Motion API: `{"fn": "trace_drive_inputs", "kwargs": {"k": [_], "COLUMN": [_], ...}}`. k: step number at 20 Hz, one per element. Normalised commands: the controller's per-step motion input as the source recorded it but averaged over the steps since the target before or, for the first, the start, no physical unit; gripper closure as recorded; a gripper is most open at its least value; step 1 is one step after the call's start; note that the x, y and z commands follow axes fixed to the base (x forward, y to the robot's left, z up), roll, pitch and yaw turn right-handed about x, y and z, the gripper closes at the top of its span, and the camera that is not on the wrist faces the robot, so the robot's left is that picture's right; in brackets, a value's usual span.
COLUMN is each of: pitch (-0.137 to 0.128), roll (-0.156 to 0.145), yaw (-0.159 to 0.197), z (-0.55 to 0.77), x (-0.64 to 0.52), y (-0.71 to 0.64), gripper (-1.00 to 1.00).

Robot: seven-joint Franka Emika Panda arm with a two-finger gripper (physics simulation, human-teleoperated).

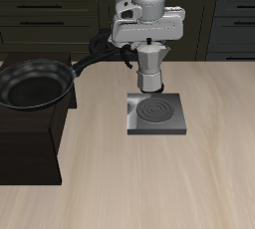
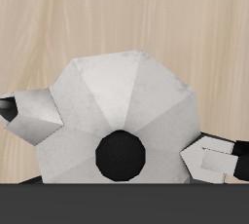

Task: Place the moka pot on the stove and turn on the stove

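Moka pot (image 1: 150, 71) hangs directly under the end effector (image 1: 147, 44), apparently clamped at its top, just short of the stove (image 1: 156, 114); rigid, slick faceted metal, likely top-heavy; grip the lid region squarely.

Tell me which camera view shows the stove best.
The exterior view: the whole stove, its spiral coil and grey plate, shows just in front of the moka pot under the gripper. The wrist view shows no stove, only the pot's lid from above against the wooden table.
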Motion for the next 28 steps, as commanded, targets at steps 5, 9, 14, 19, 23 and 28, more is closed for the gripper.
{"fn": "trace_drive_inputs", "kwargs": {"k": [5,9,14,19,23,28], "pitch": [0.015,-0.006,-0.004,-0.004,0.027,0.002], "roll": [0.015,0.012,0.008,0.001,-0.04,0.0], "yaw": [-0.016,0.004,-0.007,0.019,-0.002,0.01], "z": [-0.18,-0.07,-0.02,-0.08,-0.17,-0.13], "x": [-0.11,-0.1,-0.09,-0.02,0.14,0.04], "y": [-0.01,0.04,0.02,-0.05,-0.14,-0.01], "gripper": [1.0,1.0,1.0,1.0,1.0,1.0]}}
